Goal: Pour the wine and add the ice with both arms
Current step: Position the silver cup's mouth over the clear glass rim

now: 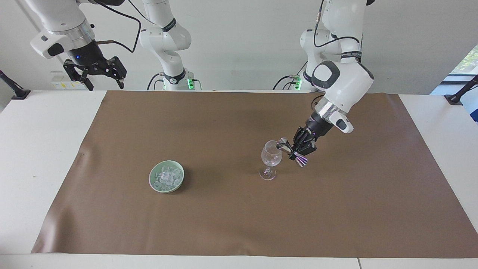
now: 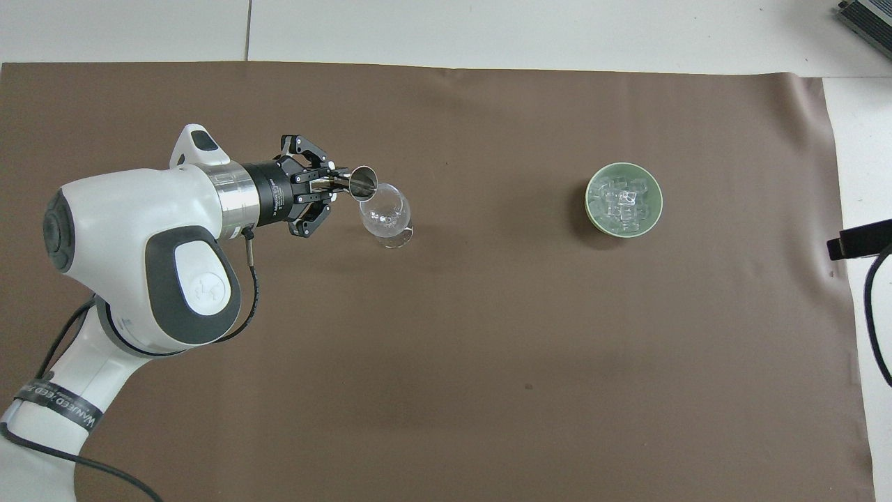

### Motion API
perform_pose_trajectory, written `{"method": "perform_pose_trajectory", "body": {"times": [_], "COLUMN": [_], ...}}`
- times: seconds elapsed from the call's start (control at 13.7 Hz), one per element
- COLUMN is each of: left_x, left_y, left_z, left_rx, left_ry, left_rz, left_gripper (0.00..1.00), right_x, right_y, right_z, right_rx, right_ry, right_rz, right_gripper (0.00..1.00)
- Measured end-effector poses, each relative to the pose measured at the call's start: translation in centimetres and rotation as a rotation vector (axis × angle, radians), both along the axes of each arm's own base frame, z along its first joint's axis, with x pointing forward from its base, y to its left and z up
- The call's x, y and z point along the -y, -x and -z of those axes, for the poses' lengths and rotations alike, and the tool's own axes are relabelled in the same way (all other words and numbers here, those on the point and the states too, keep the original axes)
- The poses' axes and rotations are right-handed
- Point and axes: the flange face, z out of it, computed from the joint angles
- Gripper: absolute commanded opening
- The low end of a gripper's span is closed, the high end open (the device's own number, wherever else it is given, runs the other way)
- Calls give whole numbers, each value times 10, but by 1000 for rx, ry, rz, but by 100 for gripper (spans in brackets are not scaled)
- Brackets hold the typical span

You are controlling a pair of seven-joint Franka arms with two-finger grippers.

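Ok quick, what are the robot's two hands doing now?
Left gripper: shut on the metal jigger, tipped at the wine glass.
Right gripper: open, empty, waiting.

I work in a robotics lab, not a bar. My two white arms are bolted at the edge of a plain white table (image 1: 37, 157), their bases (image 1: 175, 80) lit with green status lights and trailing black cables (image 1: 123, 22). A sheet of brown paper (image 1: 239, 209) is spread flat as a work surface. The wall beside me is bare and white, black camera mounts (image 1: 13, 87) are clamped to the table's corners, and a window (image 1: 466, 61) shows greenery at the left arm's end.
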Motion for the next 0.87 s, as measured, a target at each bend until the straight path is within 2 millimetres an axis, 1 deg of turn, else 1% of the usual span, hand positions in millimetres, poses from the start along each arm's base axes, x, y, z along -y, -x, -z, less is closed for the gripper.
{"method": "perform_pose_trajectory", "body": {"times": [0.58, 0.87], "left_x": [0, 7], "left_y": [-1, 0], "left_z": [-3, -5], "left_rx": [44, 66], "left_ry": [-66, -92], "left_rz": [31, 51], "left_gripper": [0, 0], "right_x": [0, 0], "right_y": [0, 0], "right_z": [0, 0], "right_rx": [0, 0], "right_ry": [0, 0], "right_rz": [0, 0], "right_gripper": [100, 100]}}
